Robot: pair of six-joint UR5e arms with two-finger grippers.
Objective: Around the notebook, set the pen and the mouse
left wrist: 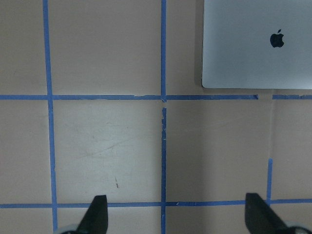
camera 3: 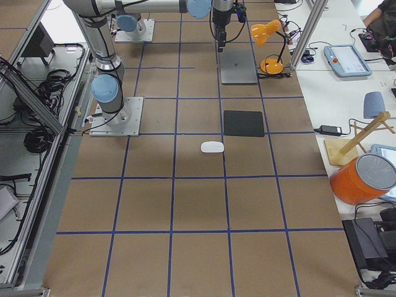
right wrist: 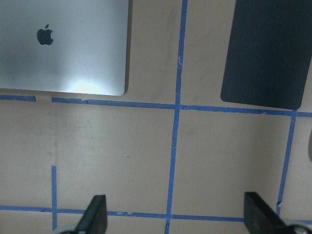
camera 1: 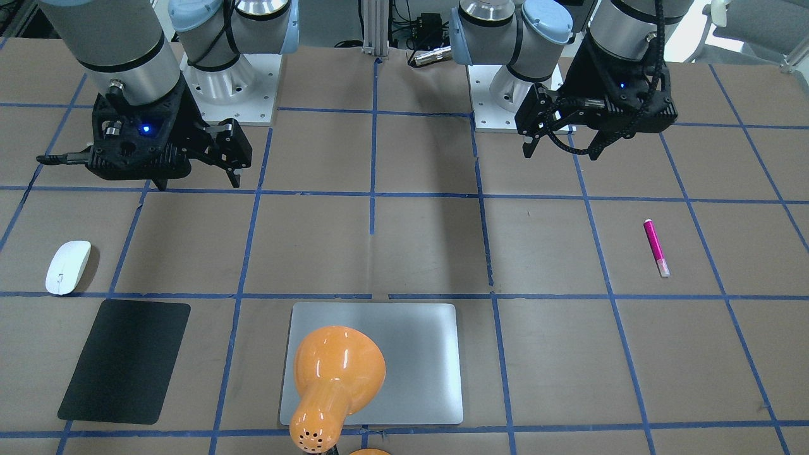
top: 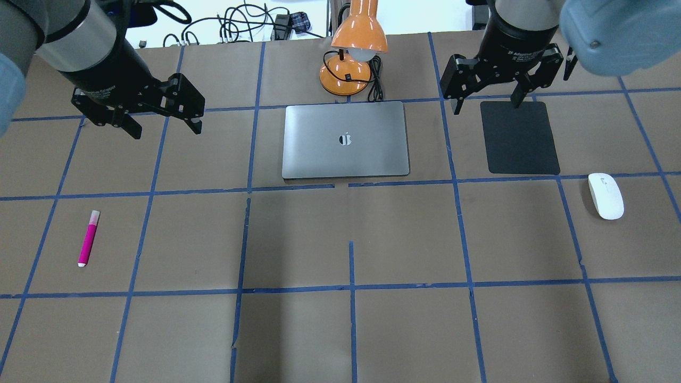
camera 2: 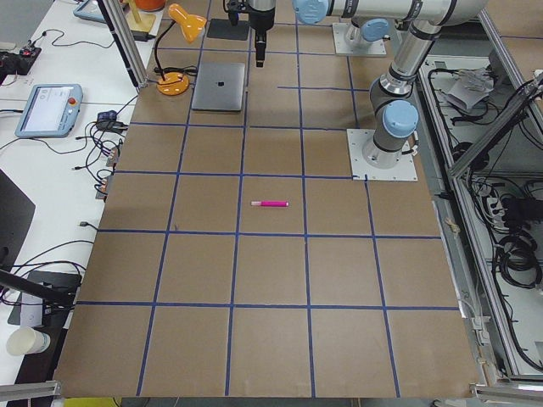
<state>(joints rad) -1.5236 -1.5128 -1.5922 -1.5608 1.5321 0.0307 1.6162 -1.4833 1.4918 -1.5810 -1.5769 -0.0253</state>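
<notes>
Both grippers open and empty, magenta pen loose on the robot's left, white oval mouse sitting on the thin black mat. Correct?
No. The white oval mouse lies on the bare table beside the thin black mat, not touching it; the overhead view shows it. The rest holds: slim magenta pen loose on the left, left gripper and right gripper open, empty.

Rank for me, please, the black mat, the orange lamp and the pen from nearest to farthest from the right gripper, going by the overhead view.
From the right gripper:
1. black mat, just beyond it on the right side.
2. orange lamp, at the far edge, in the middle.
3. pen, far across on the left side.
</notes>
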